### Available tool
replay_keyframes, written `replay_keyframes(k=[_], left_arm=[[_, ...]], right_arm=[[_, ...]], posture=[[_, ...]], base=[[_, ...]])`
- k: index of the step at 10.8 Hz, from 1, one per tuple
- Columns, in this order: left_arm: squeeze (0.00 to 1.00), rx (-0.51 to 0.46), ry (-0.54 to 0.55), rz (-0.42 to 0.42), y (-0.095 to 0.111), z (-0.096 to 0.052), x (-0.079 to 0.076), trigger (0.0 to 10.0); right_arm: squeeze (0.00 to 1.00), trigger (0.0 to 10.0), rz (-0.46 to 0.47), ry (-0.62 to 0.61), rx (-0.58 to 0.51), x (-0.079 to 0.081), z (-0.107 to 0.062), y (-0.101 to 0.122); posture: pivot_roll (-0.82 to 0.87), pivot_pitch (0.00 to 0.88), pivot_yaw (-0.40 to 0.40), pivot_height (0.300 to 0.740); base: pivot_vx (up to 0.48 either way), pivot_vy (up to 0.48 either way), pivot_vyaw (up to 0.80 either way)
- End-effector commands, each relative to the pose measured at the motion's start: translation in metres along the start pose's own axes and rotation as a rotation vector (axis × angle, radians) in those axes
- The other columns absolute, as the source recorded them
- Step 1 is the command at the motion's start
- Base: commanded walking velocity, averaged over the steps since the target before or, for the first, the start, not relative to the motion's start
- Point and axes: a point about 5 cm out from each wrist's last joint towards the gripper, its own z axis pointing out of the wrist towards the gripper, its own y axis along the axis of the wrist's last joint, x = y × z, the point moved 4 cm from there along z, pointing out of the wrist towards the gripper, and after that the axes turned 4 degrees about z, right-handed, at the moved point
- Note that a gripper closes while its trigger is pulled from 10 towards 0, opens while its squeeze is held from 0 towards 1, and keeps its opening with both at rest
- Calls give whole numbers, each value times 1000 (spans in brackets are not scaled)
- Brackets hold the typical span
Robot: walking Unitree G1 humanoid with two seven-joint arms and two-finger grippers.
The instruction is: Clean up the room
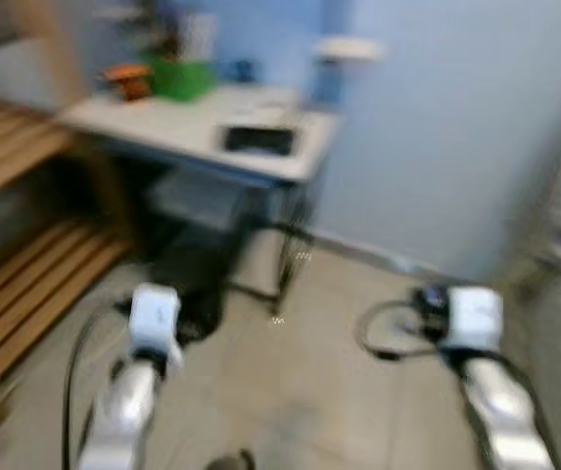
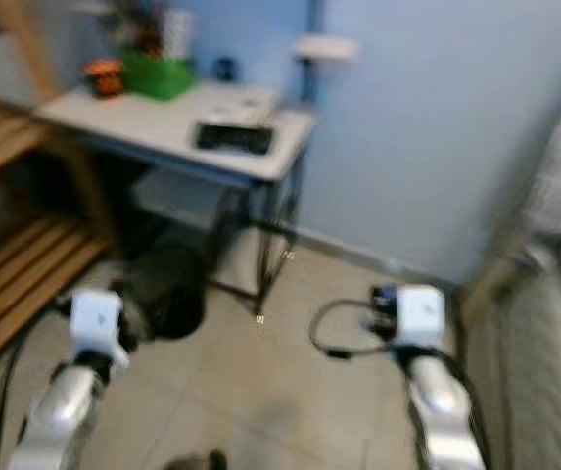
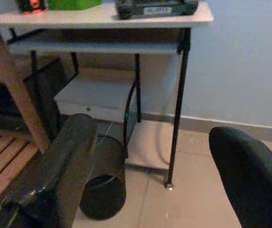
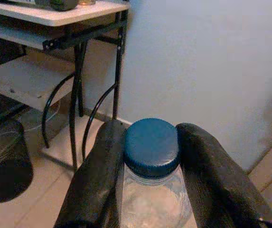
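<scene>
The head views are blurred, which suggests the robot is walking or turning as it faces a white bench against a blue wall. The right gripper carries a clear bottle: its 2 fingers are closed on the neck just under the blue cap, one on each side, a hold that keeps the bottle upright and unlikely to slip while the robot moves. The left gripper holds nothing, its 2 fingers spread wide apart, and it points toward a dark bin standing on the tiled floor under the bench, beside its black metal leg. A green box, an orange object and a flat black device sit on the bench top. Judging by the task, the bottle is probably headed for the bin; the left arm looks free to help.
</scene>
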Motion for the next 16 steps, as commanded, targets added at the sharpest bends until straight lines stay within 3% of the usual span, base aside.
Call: replay_keyframes(k=[1, 5, 7, 8, 9, 16], left_arm=[[0, -37, 0, 11, 11, 9, 1, 10000], [0, -114, 1, 45, 43, 38, -8, 10000], [0, -106, -4, 25, 41, 37, -7, 10000], [0, -99, -3, -16, 38, 35, -6, 10000], [0, -98, 3, -28, 38, 34, -5, 10000], [0, -70, 48, -93, 29, 26, 0, 10000]], right_arm=[[0, 0, 12, -10, -40, 0, 2, 6], [0, 0, 29, 36, -57, 24, 27, 14], [0, 0, 24, 68, -42, 30, 30, 11], [0, 9647, 18, 70, -24, 32, 31, 7], [0, 10000, 23, 80, -26, 35, 31, 7], [0, 10000, 34, 82, 16, 31, 29, -3]], posture=[[-10, 0, -48, 740], [47, 0, -56, 740], [57, 0, -61, 740], [60, 0, -66, 740], [64, 0, -70, 740], [68, 0, -81, 740]], base=[[0, 0, 544], [0, 0, 534], [0, 0, 538], [0, 0, 0], [439, 0, 0], [423, 74, 0]])
